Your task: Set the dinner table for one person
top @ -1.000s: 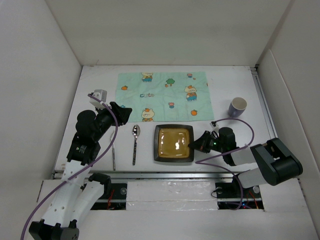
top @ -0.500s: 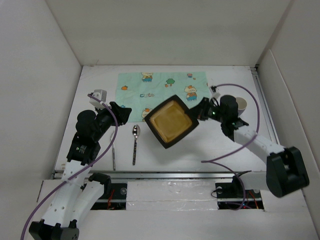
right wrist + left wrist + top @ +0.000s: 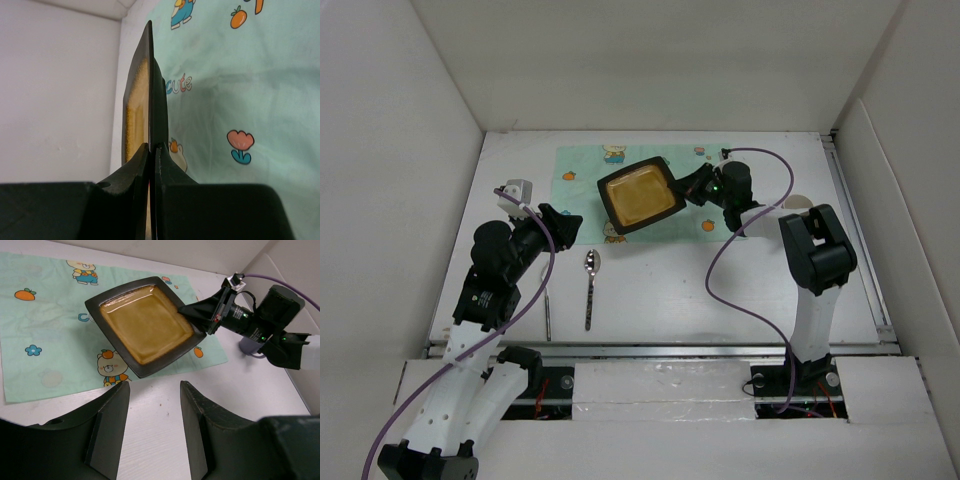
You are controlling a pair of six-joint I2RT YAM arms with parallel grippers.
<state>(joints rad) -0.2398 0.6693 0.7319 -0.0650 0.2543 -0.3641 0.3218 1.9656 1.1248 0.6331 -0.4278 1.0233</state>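
The white table [image 3: 670, 290] spreads out from my bases. Nearest to me on it lie a thin utensil [image 3: 547, 312] and, just to its right, a spoon [image 3: 591, 285], both pointing away from me. Beyond them, my left gripper [image 3: 563, 226] hovers above the tabletop. Its fingers [image 3: 107, 430] are partly open, with nothing between them and nothing touched.

Farther out, my right gripper [image 3: 691, 187] pinches the right rim of the plate [image 3: 638, 195], which is dark and square with a brown glazed middle. In the right wrist view my fingertips are pressed onto that rim and the plate shows edge-on. The plate hangs turned at an angle over the middle of the green mat [image 3: 582, 170], which lies flat at the far part of the table. Plate and mat do not touch. To the right of the mat stands a cup [image 3: 798, 201], partly hidden behind my right arm.
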